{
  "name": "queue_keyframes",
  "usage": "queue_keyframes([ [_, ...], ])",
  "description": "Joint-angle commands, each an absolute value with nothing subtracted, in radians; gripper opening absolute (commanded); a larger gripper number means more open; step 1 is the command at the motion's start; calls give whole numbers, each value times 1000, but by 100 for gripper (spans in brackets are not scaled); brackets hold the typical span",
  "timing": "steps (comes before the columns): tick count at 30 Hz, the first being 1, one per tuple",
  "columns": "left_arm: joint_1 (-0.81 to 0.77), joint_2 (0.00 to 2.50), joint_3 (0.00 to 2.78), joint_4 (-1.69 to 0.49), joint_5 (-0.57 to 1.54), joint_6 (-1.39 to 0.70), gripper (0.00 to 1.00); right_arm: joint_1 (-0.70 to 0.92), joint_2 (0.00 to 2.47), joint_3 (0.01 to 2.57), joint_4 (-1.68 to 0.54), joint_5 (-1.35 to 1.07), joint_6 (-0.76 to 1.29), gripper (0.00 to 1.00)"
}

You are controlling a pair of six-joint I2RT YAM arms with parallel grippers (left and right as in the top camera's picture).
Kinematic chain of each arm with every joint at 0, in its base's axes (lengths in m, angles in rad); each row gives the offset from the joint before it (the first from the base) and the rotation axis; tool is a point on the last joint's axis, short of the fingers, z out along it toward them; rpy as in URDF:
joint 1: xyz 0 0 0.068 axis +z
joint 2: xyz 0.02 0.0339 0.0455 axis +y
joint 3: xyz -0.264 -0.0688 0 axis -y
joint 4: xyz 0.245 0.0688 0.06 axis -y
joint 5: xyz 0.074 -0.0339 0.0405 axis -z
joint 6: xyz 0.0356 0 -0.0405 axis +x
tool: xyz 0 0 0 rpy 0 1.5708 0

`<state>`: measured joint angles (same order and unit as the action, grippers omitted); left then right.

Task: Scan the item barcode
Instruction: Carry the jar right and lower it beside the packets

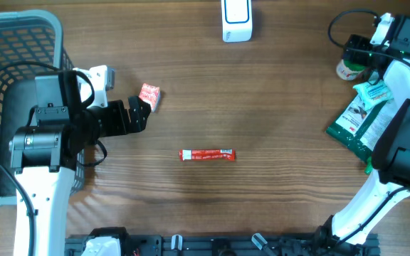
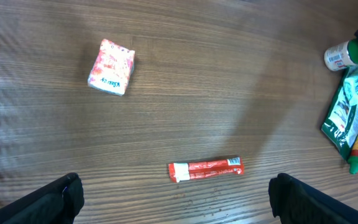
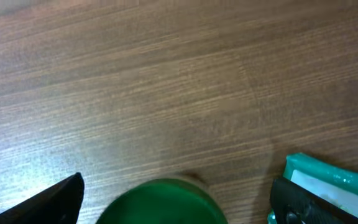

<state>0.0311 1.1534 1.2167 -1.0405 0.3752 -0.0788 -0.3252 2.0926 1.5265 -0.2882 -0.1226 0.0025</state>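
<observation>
My left jaws stood wide apart and empty, and the red packet (image 1: 207,154) lay flat on the surface (image 1: 276,199) ahead of them, near its middle. Its long axis ran left to right, with the white-sealed end toward my left side and a small white label near the other end. My right jaws were apart too, one finger (image 3: 48,199) on either side of the green-capped bottle (image 3: 163,202) without touching it, at the far right beside the green pouch (image 1: 351,126), while the white scanner (image 1: 235,20) sat at the far edge, well apart from the packet.
</observation>
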Motion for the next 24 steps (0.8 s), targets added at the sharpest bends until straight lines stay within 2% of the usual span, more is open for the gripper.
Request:
queue_keyframes([
  [1,31,1152,1224,-1039,391,-56,100,-326,1946,1553,-212,-199,0,97],
  [5,31,1152,1224,-1039,391,-56,100,-323,1754,1553,-196,-459,-9,96],
  [8,31,1152,1224,-1039,391,-56,100,-295,1660,1553,-321,-745,-153,94],
  [10,31,1152,1224,-1039,391,-56,100,-242,1639,1552,-503,-871,-327,94],
  [13,31,1152,1224,-1039,391,-56,100,-144,1650,1540,-749,-898,-546,93],
  [16,31,1152,1224,-1039,391,-56,100,-42,1657,1509,-879,-898,-684,93],
  [20,31,1152,1224,-1039,391,-56,100,105,1659,1417,-871,-886,-659,93],
  [24,31,1152,1224,-1039,391,-56,100,217,1665,1311,-816,-724,-449,92],
])
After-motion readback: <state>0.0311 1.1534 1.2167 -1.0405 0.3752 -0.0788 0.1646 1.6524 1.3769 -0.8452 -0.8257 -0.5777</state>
